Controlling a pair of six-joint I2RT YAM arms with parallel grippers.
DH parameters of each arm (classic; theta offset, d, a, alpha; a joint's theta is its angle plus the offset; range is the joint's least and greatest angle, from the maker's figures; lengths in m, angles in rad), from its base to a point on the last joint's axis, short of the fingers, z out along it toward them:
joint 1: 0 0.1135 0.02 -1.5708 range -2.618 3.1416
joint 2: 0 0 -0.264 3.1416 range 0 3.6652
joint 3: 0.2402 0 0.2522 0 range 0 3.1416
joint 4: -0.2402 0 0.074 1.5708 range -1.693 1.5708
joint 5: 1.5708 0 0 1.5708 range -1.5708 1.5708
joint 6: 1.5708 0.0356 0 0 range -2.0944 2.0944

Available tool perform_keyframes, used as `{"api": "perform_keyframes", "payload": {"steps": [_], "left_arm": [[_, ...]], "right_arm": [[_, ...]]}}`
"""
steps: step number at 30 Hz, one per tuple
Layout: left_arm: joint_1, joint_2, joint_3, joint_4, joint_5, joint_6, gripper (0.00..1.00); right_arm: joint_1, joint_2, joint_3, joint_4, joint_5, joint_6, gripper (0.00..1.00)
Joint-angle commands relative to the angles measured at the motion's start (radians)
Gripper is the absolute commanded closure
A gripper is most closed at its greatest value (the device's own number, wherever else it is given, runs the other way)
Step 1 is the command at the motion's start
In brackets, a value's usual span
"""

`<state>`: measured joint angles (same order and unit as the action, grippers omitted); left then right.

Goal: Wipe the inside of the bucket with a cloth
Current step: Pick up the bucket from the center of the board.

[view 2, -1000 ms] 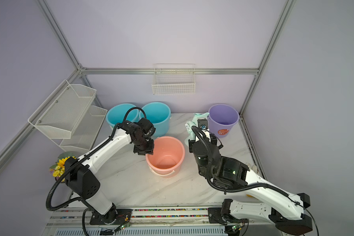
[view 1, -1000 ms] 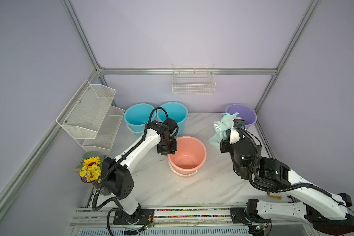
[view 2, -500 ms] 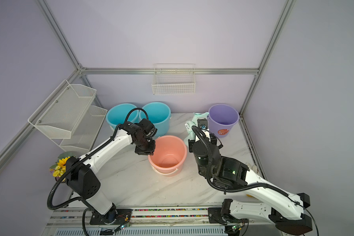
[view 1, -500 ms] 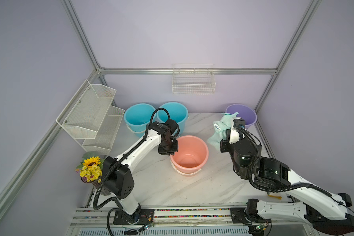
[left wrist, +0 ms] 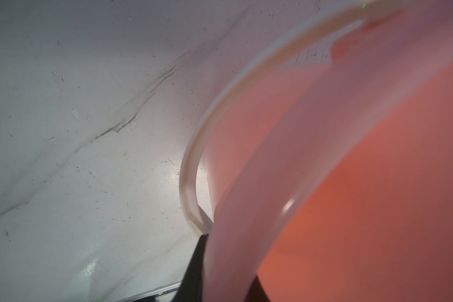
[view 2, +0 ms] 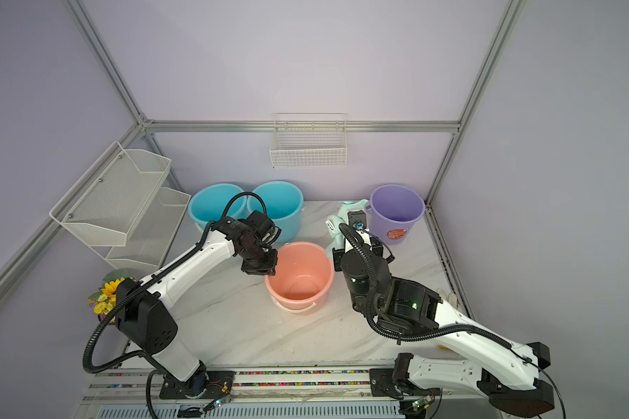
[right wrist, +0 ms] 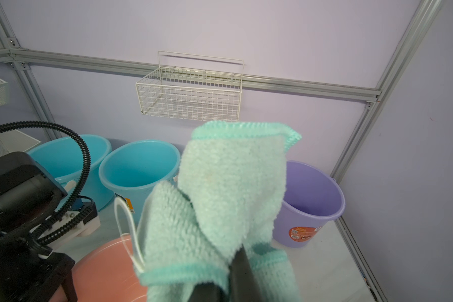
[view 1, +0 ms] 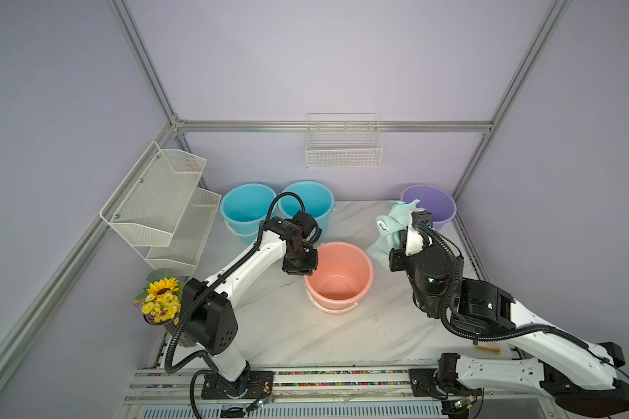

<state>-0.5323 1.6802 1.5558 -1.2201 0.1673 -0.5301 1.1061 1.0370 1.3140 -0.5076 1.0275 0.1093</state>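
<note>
Marble tabletop (view 1: pixel 287 326), pink bucket (view 1: pixel 368 266) upright, cloth (view 1: pixel 387 232) aloft in right gripper (right wrist: pixel 236 261)

fuzzy terry cloth (right wrist: pixel 233 188), glossy plast. bucket (view 1: pixel 356 268)

Site type: robot test cell in a lab, dressed as a household cleaning corner
Enclosure: aluminium profile frame (view 1: pixel 335 126) carrying plain lilac panels (view 1: pixel 324 65) on three sides
Bench: marble-pattern top (view 1: pixel 287 326), scuffed, with two robot arm bases mounted on a front rail (view 1: pixel 342 379)
Fixtures: white wire basket (view 1: pixel 344 145) on the back rail; two-tier mesh shelf (view 1: pixel 160 203) on the side frame
Props: two blue buckets (view 1: pixel 246 206), pink bucket (view 1: pixel 353 268), purple bucket (view 1: pixel 438 206), bunch of yellow flowers (view 1: pixel 160 297)
Wiring: exposed cables (view 1: pixel 258 388) along the rail
</note>
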Motion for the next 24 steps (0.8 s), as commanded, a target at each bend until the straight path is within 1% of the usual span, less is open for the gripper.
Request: {"api": "perform_keyframes", "payload": {"steps": [1,5,6,11,15,16,19,24], "left_arm": [[-0.006,-0.020,0.003,0.024,0.001,0.009,1.00],[-0.006,-0.034,-0.001,0.037,-0.031,-0.001,1.00],[-0.006,-0.037,-0.002,0.038,-0.037,-0.004,1.00],[-0.009,-0.055,-0.014,0.060,-0.023,-0.003,1.00],[-0.012,-0.102,-0.053,0.095,-0.048,-0.002,1.00],[-0.012,-0.113,-0.059,0.104,-0.046,0.001,1.00],[-0.013,-0.143,-0.077,0.139,-0.039,0.009,1.00],[-0.028,-0.196,-0.115,0.193,-0.066,0.019,1.00]], "right_arm": [[-0.002,0.009,0.002,0.031,-0.092,0.003,1.00],[-0.002,0.025,-0.006,0.034,-0.295,-0.052,1.00],[-0.002,0.036,-0.005,0.036,-0.327,-0.054,1.00],[-0.003,0.120,0.016,0.037,-0.439,-0.079,1.00],[-0.022,0.199,0.021,0.037,-0.499,-0.073,1.00],[-0.031,0.213,0.014,0.035,-0.516,-0.071,1.00],[-0.079,0.262,-0.009,0.081,-0.619,-0.047,1.00],[-0.174,0.325,-0.108,0.172,-0.779,0.002,1.00]]}}
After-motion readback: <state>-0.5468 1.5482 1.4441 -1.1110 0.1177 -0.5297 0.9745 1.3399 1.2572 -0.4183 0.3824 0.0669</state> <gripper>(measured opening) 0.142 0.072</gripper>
